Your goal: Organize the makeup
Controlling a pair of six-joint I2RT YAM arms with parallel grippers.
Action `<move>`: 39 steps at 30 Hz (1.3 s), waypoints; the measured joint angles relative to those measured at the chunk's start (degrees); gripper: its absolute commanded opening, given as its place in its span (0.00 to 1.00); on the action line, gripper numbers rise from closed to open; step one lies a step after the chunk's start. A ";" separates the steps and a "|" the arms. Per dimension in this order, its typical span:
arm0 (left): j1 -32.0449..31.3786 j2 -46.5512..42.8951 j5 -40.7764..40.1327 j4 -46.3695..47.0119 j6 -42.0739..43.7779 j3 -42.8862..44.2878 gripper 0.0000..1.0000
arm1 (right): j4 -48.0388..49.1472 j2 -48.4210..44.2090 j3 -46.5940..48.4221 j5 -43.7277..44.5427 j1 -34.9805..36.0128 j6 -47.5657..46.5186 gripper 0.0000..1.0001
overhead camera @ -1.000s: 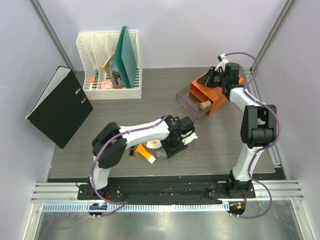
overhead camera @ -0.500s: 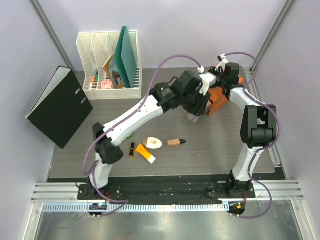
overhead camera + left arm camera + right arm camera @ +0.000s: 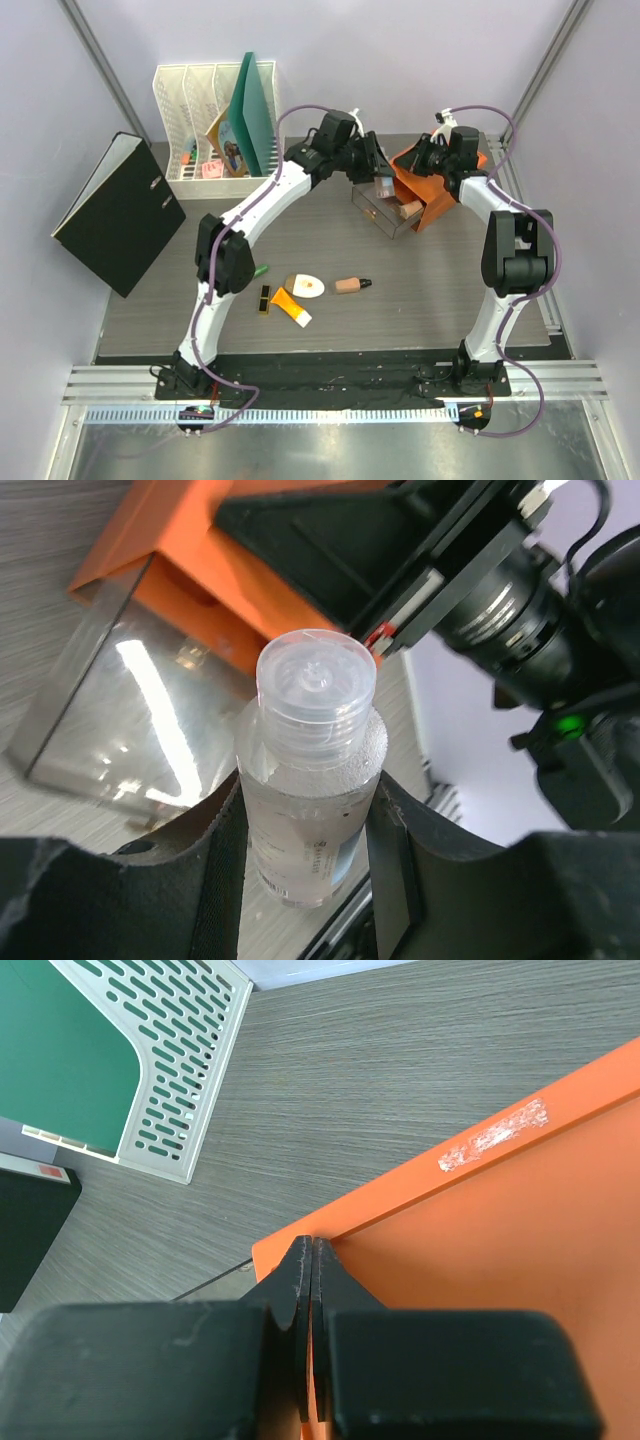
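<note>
Left pincer [image 3: 305, 845] grips a clear round bottle [image 3: 312, 780] near the transparent drawer [image 3: 376, 207], which holds a peach item [image 3: 408, 210]; right pincer [image 3: 312, 1290] closed against orange box [image 3: 500, 1260].

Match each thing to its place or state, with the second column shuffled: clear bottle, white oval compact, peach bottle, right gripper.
1. clear bottle
2. white oval compact
3. peach bottle
4. right gripper

A. shut, at a corner of the orange drawer box
B. lying on the table, black cap toward the right arm's side
C. held in the left gripper
D. lying beside the orange tube

Pairs: 1-C, 2-D, 3-B, 4-A
</note>
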 measured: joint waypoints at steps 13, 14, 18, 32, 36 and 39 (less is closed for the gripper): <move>-1.40 8.76 4.63 3.82 -8.22 4.55 0.47 | 0.07 0.00 -0.07 0.02 0.00 0.02 0.01; -1.38 8.76 4.63 3.82 -8.22 4.55 0.51 | 0.07 0.00 -0.07 0.02 0.00 0.02 0.01; -1.33 8.76 4.44 3.69 -8.15 4.55 0.63 | 0.04 0.02 -0.07 0.02 0.00 0.04 0.01; -1.27 4.15 2.89 0.70 0.83 1.64 0.69 | -0.24 0.02 0.09 0.02 0.00 0.07 0.01; -1.66 -5.55 1.20 -2.91 10.54 -5.60 0.70 | -0.42 0.02 0.15 0.07 0.00 0.07 0.01; -2.56 -14.51 -1.49 -6.45 18.29 -12.57 0.72 | -0.44 0.04 0.17 0.07 0.00 0.07 0.01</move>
